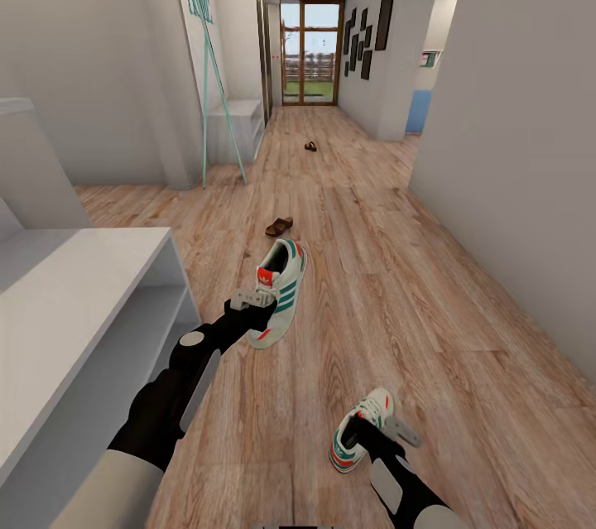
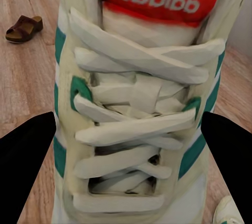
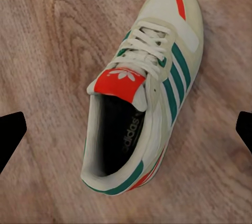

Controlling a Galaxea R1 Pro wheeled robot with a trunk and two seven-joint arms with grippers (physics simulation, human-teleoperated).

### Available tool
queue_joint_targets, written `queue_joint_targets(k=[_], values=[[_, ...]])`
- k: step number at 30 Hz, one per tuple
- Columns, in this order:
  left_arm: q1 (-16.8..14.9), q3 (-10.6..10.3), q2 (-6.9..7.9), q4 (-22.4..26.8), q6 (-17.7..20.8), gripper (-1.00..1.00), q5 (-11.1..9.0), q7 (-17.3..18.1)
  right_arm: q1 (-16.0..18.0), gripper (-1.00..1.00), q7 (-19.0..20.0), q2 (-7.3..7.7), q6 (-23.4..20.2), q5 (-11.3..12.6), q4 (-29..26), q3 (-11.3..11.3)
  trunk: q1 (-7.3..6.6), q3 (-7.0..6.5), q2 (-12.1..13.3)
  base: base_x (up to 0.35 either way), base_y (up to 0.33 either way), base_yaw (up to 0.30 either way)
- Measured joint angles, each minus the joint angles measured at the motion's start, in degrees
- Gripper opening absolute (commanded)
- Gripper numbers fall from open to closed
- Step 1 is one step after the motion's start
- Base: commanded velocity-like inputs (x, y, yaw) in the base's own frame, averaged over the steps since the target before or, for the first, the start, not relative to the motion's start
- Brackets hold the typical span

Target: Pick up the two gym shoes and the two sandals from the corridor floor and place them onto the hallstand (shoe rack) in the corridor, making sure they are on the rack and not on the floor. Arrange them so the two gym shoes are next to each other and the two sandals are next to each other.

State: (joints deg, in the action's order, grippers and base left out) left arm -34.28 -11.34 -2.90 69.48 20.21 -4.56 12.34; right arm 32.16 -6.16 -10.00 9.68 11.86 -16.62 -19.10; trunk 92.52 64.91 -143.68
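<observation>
Left tool [image 1: 252, 303]: right on the far gym shoe [image 1: 279, 290], fingers [image 2: 26, 166] closed on its sides, holding it
Right tool [image 1: 374, 430]: poised over the near gym shoe [image 3: 144, 92], fingers wide apart, empty
Gym shoes: near one flat on the corridor floor [image 1: 430, 314], far one held up in the left tool
Sandals: 1 [image 1: 279, 226] just beyond the far gym shoe, 1 [image 1: 310, 146] well down the corridor
Hallstand [image 1: 74, 305]: at the robot's left
</observation>
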Motion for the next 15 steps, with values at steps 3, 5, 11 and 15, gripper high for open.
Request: queue_joint_targets(k=[3, 5, 11, 15], values=[[0.00, 0.00, -0.02, -0.02, 0.00, -1.00, 0.00, -0.02, 0.31, 1.00, -0.17, 0.00, -0.51, 0.00, 0.01, 0.03, 0.00, 0.00, 0.00, 0.000, 0.000, 0.000], [0.00, 0.00, -0.01, -0.01, 0.00, -1.00, -0.02, -0.03, 0.99, 1.00, -0.42, 0.00, -1.21, 0.00, 0.02, 0.03, 0.00, 0.00, 0.00, 0.000, 0.000, 0.000], [0.00, 0.00, 0.00, 0.02, 0.00, -1.00, -0.01, -0.04, 7.64, 1.00, -6.79, 0.00, -5.41, 0.04, 2.21, 0.06, 0.00, 0.00, 0.00, 0.000, 0.000, 0.000], [0.00, 0.00, 0.00, 0.03, 0.00, -1.00, 0.00, -0.05, 11.52, 1.00, -11.27, 0.00, -6.59, 0.12, 5.22, 0.05, 0.00, 0.00, 0.00, 0.000, 0.000, 0.000]])
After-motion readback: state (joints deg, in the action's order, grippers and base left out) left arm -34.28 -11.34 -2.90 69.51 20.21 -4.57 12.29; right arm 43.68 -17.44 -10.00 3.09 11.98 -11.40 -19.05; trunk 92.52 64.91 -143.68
